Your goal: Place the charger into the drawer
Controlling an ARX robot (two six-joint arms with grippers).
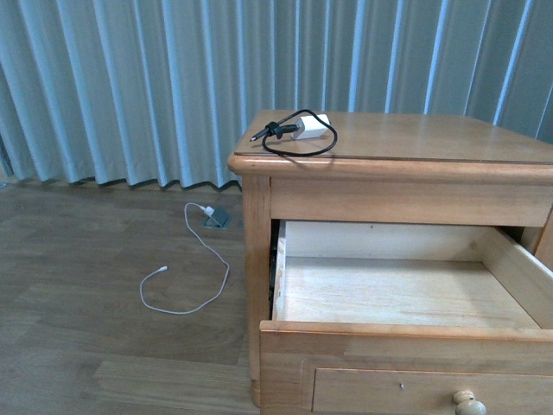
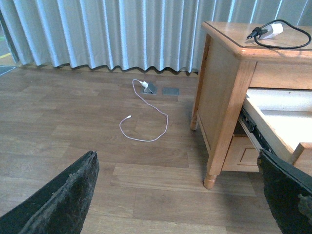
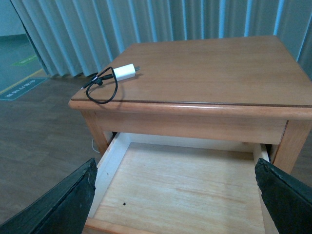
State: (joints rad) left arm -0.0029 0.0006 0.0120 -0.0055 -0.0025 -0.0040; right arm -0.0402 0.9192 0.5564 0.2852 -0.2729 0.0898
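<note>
Front view. Saw the charger (image 1: pixel 311 127) lying on top of the bench (image 1: pixel 432 138), near its front left corner, with the white block toward the back, the black cable looped in front and the black plug pointing left. Found the drawer (image 1: pixel 406 329) pulled out under the bench top, with pale wood inside and a round knob (image 1: pixel 467 403) low on its front panel. Logged the charger as outside the drawer, up above its rear left corner. Noted a thin white cable (image 1: pixel 227 273) curled on the wood floor (image 1: pixel 86 346) left of the bench, one end at a grey floor socket (image 1: pixel 218 217), and a pleated curtain (image 1: pixel 130 86) behind. Caught neither pincer here.

Left wrist view. Saw the left pincer (image 2: pixel 175 156) released, its two dark fingers (image 2: pixel 63 200) spread wide and gripping nothing, hanging over the floor beside the bench. Logged the charger (image 2: pixel 274 30) on the bench top near the corner, well apart from this pincer. Saw the drawer (image 2: pixel 265 124) sticking out below the top and the white cable (image 2: pixel 165 127) loose on the floor toward the curtain.

Right wrist view. Saw the right pincer (image 3: pixel 175 163) released as well, dark fingers (image 3: pixel 58 204) set wide, one on each side, above the open drawer (image 3: pixel 113 161). Found only bare pale boards with a small dark speck inside. Logged the charger (image 3: pixel 125 72) on the bench top by a front corner, white block with the black loop beside it, clear of the pincer and not in the drawer.
</note>
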